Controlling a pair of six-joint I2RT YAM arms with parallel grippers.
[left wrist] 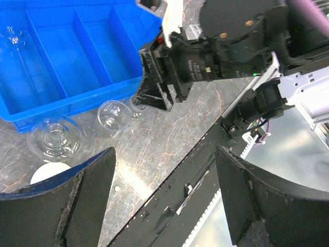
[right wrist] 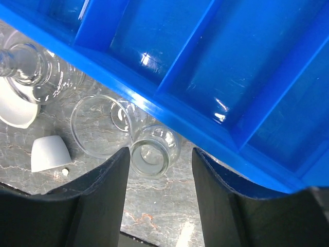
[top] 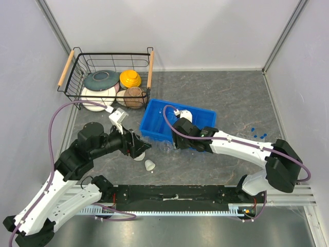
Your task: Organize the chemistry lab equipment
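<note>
The blue bin sits mid-table with a thin clear glass rod in one compartment. Along its near wall on the table stand a small clear beaker, a larger clear beaker, a ribbed glass flask and a white cup. My right gripper is open, its fingers either side of the small beaker's mouth, with a gap on the right. My left gripper is open and empty above the table, just left of the glassware.
A black wire basket with coloured bowls and plates stands at the back left. Small blue caps lie on the table at the right. A black rail runs along the near edge. The bin's near wall is right by the right fingers.
</note>
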